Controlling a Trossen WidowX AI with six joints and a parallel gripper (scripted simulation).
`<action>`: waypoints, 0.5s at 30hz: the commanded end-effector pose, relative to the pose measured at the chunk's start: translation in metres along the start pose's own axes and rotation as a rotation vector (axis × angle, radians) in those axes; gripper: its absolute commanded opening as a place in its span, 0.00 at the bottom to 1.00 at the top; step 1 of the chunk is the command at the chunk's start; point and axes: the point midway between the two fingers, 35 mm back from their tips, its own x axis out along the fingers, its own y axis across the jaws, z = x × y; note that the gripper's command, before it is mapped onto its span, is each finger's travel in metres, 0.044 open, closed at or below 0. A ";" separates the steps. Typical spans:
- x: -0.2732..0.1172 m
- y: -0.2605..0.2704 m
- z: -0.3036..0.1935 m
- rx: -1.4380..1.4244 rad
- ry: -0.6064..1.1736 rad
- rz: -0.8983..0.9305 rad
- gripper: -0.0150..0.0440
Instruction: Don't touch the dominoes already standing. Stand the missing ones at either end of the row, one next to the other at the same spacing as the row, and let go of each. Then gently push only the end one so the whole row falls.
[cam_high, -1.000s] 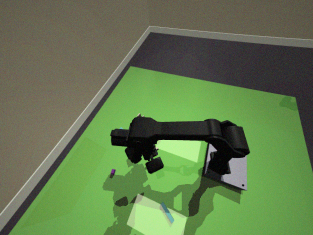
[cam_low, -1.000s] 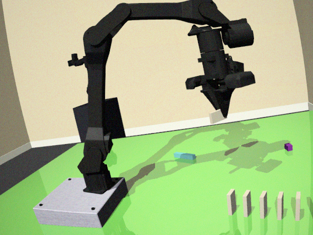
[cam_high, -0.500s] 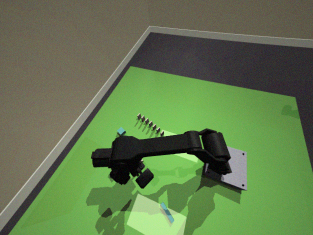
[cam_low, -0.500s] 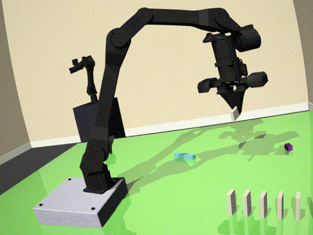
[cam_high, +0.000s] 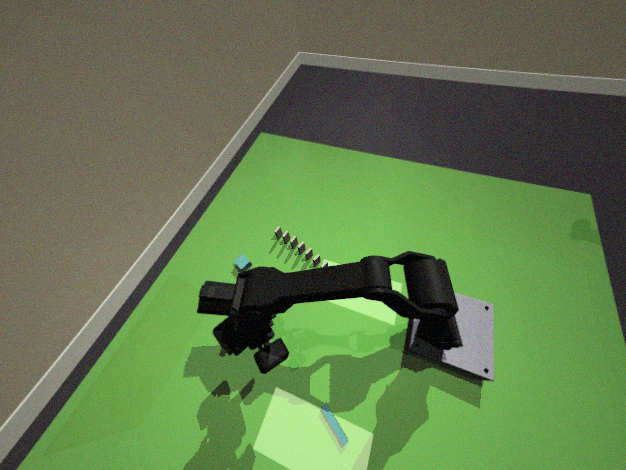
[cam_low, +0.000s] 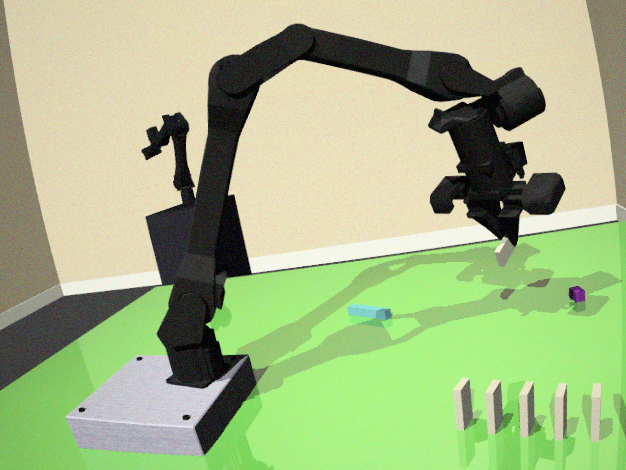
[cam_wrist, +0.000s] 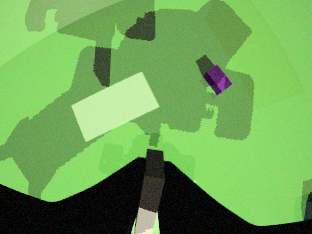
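My gripper (cam_low: 507, 239) (cam_wrist: 152, 168) is shut on a cream domino (cam_low: 503, 252) (cam_wrist: 146, 219), which hangs tilted from the fingertips, well above the green floor. In the top view the arm hides the fingertips and the held domino. A diagonal row of several cream dominoes stands upright and evenly spaced. One end domino (cam_high: 277, 232) is at the far left of the row in the top view; the other end runs in beside the arm, which partly hides it. In the exterior view a standing domino (cam_low: 462, 404) is at the row's left end, and the right end is cut by the frame. The gripper is away from the row.
A purple block (cam_low: 576, 294) (cam_wrist: 217, 80) lies on the floor near the gripper's shadow. A cyan block (cam_high: 242, 261) lies near the row. A long blue block (cam_high: 334, 425) (cam_low: 368, 312) lies farther off. The arm stands on a grey base plate (cam_high: 477, 333) (cam_low: 123, 394).
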 end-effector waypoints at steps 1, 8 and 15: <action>0.006 -0.005 0.003 0.032 -0.070 0.002 0.29; 0.017 -0.017 0.009 0.080 -0.213 0.005 0.29; 0.023 -0.026 0.011 0.113 -0.353 0.013 0.29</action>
